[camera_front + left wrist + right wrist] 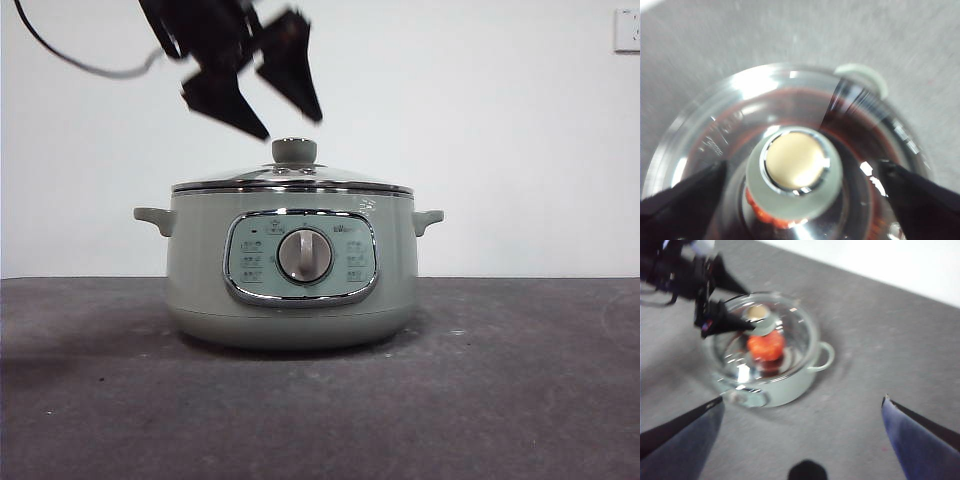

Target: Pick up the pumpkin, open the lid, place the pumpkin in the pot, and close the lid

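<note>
Sage-green pot (292,270) standing mid-table, dial facing near. Glass lid (292,184) seated on its rim, knob (294,151) up top. Inside, under the glass, pumpkin (766,345) glowing orange, blurred, stem not made out. Just above the knob, left gripper (296,128) hanging with jaws spread wide, touching nothing. Nearer and high, right gripper (802,405) parted too, empty, well clear of the pot.
</note>
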Motion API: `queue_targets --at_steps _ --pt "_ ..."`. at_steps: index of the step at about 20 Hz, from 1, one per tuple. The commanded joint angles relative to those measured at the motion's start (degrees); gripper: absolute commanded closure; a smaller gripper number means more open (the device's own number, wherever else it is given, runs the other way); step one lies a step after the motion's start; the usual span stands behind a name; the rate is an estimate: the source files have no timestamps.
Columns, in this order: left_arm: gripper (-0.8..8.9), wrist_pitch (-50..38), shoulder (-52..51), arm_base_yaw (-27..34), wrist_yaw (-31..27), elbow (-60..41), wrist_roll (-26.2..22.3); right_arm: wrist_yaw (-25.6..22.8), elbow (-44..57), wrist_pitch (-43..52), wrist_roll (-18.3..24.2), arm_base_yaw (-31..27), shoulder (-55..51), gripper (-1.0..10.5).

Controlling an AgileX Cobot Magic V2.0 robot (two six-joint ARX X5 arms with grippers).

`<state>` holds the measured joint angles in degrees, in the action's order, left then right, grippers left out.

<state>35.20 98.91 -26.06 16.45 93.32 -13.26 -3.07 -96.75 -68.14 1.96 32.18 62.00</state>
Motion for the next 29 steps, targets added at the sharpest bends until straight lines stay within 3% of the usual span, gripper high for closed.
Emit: queue_targets --at_steps 1,4,8,10,11,13,14,15,16,29 --pt "1.97 2.58 -4.09 -0.24 0.17 -0.13 1.49 3.37 0.04 -0.9 -0.11 0.09 0.28 2.9" --pt "1.97 7.72 -8.85 -0.24 0.37 -0.13 1.55 5.64 0.04 -2.38 -0.15 0.09 0.59 2.9" --pt "1.98 20.48 -19.56 -0.24 1.75 -0.11 2.73 13.9 0.07 -7.56 -0.13 0.13 1.66 2.9" --pt "2.15 26.14 -24.5 -0.24 4.2 -0.11 3.19 15.93 0.07 -10.36 0.09 0.13 2.21 3.5" --pt "2.88 28.24 -26.51 -0.24 5.03 -0.11 3.19 16.74 0.07 -10.47 0.07 0.13 2.49 4.0" --pt "5.66 31.63 -30.29 -0.24 5.01 -0.11 3.15 18.25 0.07 -10.45 0.15 0.13 2.51 5.5" --pt "7.64 32.72 -31.89 -0.24 5.01 -0.11 3.15 18.4 0.07 -10.45 0.33 0.17 2.51 7.0" --pt "8.25 33.35 -32.89 -0.24 5.03 -0.11 3.15 18.36 0.07 -10.45 0.79 0.17 2.54 8.5" --pt "8.19 33.97 -33.83 -0.24 5.01 -0.11 3.15 18.38 0.07 -10.45 1.4 0.17 2.54 9.6" --pt "8.17 36.04 -34.4 -0.24 4.7 -0.11 3.15 17.9 0.07 -10.4 -1.62 0.13 2.34 9.5"
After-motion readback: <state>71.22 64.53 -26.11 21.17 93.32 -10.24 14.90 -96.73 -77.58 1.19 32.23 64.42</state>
